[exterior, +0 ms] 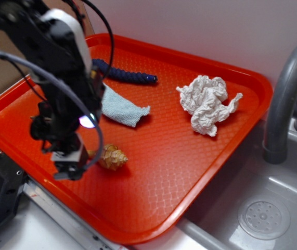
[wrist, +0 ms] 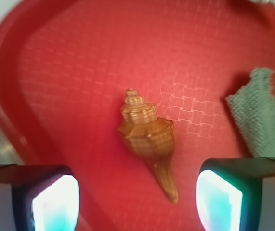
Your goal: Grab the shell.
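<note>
1. Tan-golden, ribbed and whorled, the shell (wrist: 149, 139) lies on its side on the red tray (exterior: 200, 172), near the tray's front left edge in the exterior view (exterior: 112, 156).
2. In the wrist view its spire points away from the camera and its thin tail points back toward the gripper (wrist: 137, 199), ending between the two fingers.
3. Both fingers (wrist: 48, 199) stand wide apart, one on each side of the tail, and neither touches the shell; nothing is held.
4. In the exterior view the black arm hangs over the tray's left part, with the gripper (exterior: 70, 166) low and just left of the shell.
5. A pale blue-green cloth (exterior: 122, 109) lies flat beyond the shell, apart from it; in the wrist view its corner shows at the right (wrist: 260, 120).
6. A dark blue beaded piece (exterior: 125, 73) lies behind the cloth near the tray's far rim.
7. A crumpled white paper wad (exterior: 208, 101) sits toward the tray's right side, well apart from the shell.
8. Right of the tray are a grey sink (exterior: 273, 208) and a grey faucet (exterior: 286, 94).
</note>
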Tool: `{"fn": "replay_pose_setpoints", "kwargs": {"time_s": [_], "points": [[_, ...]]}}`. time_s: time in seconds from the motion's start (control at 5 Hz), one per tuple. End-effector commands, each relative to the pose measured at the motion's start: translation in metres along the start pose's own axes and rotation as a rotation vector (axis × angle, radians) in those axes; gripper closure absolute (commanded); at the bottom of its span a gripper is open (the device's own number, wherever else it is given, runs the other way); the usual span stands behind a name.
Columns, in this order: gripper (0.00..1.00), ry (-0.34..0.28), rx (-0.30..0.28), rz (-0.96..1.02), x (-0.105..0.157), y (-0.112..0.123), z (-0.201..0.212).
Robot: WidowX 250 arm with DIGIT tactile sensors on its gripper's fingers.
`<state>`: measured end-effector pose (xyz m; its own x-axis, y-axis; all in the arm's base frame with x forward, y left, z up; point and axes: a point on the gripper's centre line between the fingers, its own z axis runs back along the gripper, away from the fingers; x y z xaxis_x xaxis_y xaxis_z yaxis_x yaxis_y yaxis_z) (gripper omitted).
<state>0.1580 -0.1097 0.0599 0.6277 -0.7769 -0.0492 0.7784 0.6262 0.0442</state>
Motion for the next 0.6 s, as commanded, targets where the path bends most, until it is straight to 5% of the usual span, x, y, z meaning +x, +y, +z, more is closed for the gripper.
{"fn": "replay_pose_setpoints", "kwargs": {"time_s": [0.0,0.2,0.4], "points": [[0.0,0.044,-0.03,-0.044,0.012,0.002,-0.032],[0.0,0.11,0.015,-0.023,0.01,0.004,-0.043],[1.0,0.111,-0.015,-0.023,0.011,0.0,-0.051]]}}
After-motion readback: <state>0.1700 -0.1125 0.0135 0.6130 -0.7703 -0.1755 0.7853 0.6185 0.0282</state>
